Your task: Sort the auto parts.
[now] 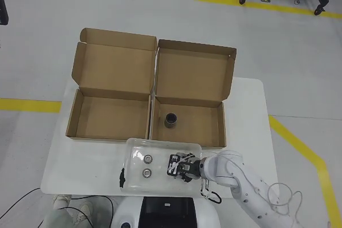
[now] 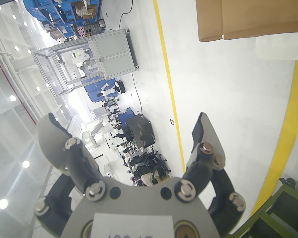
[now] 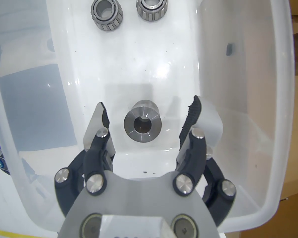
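Observation:
A clear plastic bin (image 1: 132,149) stands at the table's front edge. In it lie two roller bearings (image 3: 106,13) (image 3: 152,2), seen from above as two rings (image 1: 148,159) (image 1: 147,172), and a steel sleeve (image 3: 142,124) with a bore. My right gripper (image 3: 149,110) is inside the bin, open, its fingers on either side of the steel sleeve without touching it; from above it sits at the bin's right end (image 1: 176,165). A dark sleeve (image 1: 171,119) stands in the right cardboard box (image 1: 216,137). My left gripper (image 2: 124,130) is open and holds nothing, pointed away from the table.
Two open cardboard boxes sit side by side behind the bin; the left box (image 1: 74,122) holds nothing. A small black object (image 1: 121,180) lies by the bin's left front corner. Bare table (image 1: 248,108) lies right of the boxes.

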